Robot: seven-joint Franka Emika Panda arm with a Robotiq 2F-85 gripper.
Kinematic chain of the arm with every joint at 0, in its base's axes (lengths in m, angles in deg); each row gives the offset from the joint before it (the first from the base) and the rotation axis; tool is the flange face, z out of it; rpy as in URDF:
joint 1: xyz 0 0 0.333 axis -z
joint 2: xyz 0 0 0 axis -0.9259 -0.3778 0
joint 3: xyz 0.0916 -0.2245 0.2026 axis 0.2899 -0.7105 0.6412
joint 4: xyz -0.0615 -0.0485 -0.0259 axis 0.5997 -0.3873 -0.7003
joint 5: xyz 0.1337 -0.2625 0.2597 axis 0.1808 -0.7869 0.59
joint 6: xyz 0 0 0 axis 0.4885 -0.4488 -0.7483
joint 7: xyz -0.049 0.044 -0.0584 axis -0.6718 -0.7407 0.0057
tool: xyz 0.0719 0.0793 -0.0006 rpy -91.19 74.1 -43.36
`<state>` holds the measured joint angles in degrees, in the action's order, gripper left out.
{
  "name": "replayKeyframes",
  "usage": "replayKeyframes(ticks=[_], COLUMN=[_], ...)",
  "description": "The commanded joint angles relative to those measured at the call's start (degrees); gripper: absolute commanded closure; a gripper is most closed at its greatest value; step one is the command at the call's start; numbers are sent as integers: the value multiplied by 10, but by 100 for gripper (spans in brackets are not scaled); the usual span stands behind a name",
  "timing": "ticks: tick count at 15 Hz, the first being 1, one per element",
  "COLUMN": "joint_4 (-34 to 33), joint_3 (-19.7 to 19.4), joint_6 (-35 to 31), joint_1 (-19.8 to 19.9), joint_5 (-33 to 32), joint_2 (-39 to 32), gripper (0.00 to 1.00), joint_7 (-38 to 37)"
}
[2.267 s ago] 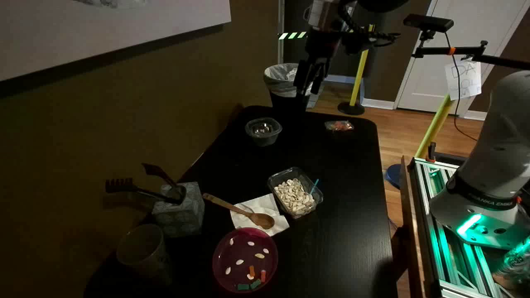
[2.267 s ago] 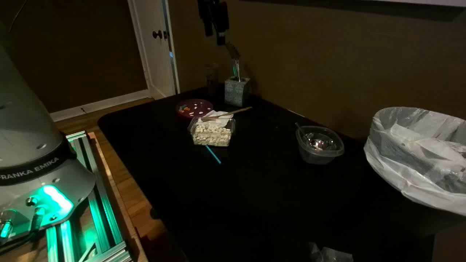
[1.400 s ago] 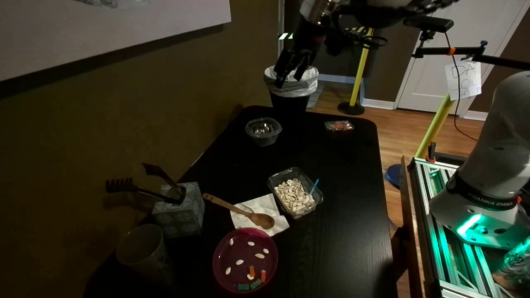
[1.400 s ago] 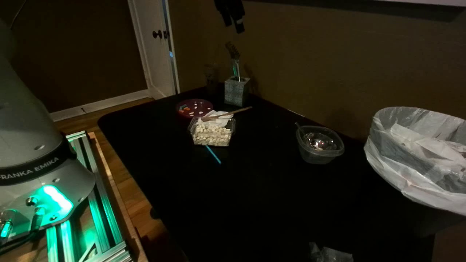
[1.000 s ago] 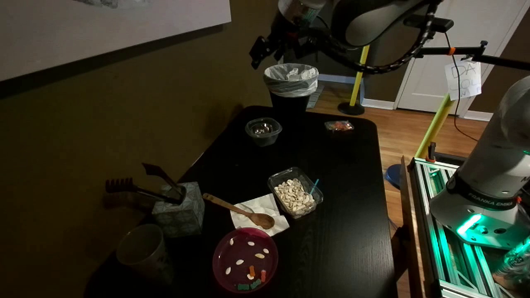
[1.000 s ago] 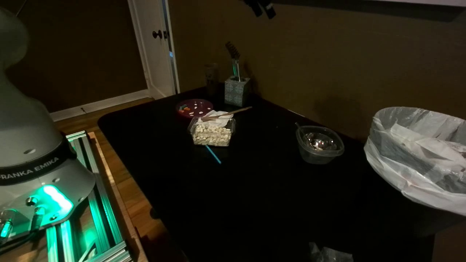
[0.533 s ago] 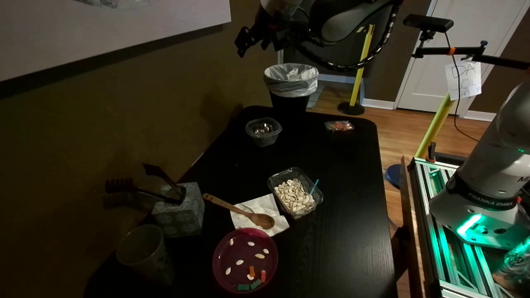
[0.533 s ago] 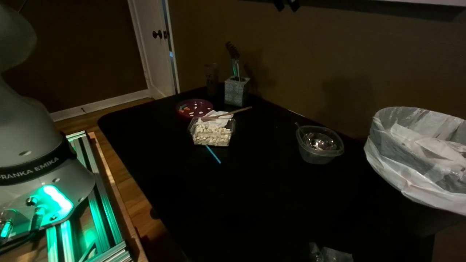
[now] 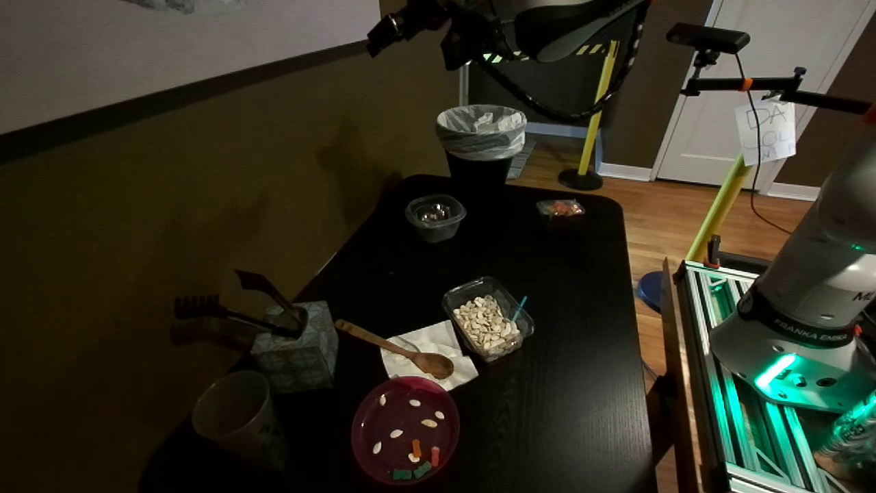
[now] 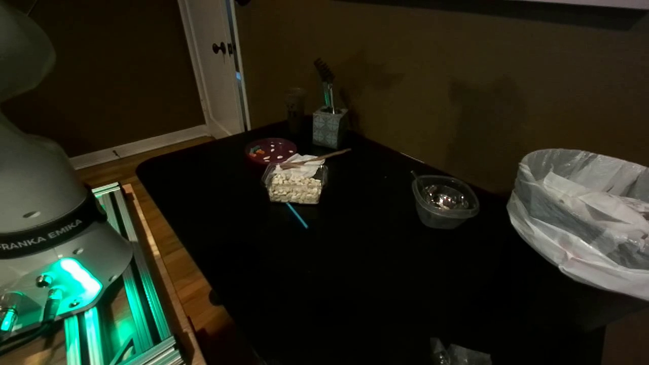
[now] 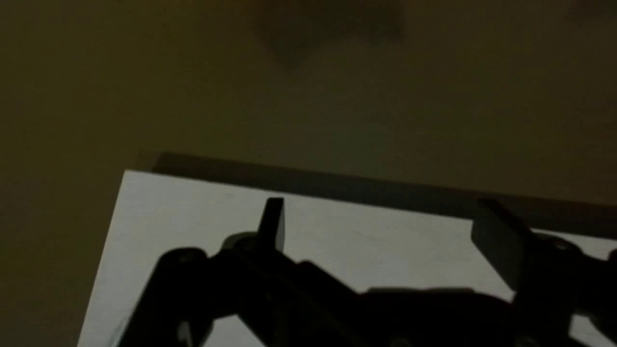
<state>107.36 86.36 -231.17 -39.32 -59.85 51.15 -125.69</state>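
My gripper is open and empty in the wrist view, its two dark fingers wide apart. Behind it are a white canvas and the brown wall; no contact with either shows. In an exterior view the gripper is high up, tilted towards the wall and near the canvas. It is above and to the left of the lined bin. In an exterior view the gripper is out of frame, and only the arm's base shows at the left.
The black table holds a clear bowl, a bag of sweets, a tub of seeds, a wooden spoon on a napkin, a purple plate, a utensil box and a cup.
My gripper has risen and swung left towards the wall, turning from pointing down to pointing sideways. It has left the top of an exterior view. The things on the table have not moved.
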Motion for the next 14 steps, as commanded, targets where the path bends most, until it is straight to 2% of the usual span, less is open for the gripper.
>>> replayKeyframes(ticks=[1,3,5,7,11,12,14], joint_4=[-112,-177,-225,-262,-251,-237,-226], joint_3=[8,7,3,18,48,51,56], joint_6=[-10,-3,-1,14,68,70,33], joint_1=[-4,-34,-61,-67,-54,-50,-42], joint_5=[-157,-244,-330,-416,-547,-576,-620], joint_2=[-61,-100,-138,-180,-229,-238,-268], gripper=[0,0,0,0,0,0,0], joint_7=[-80,-129,-222,-307,-477,-517,-597])
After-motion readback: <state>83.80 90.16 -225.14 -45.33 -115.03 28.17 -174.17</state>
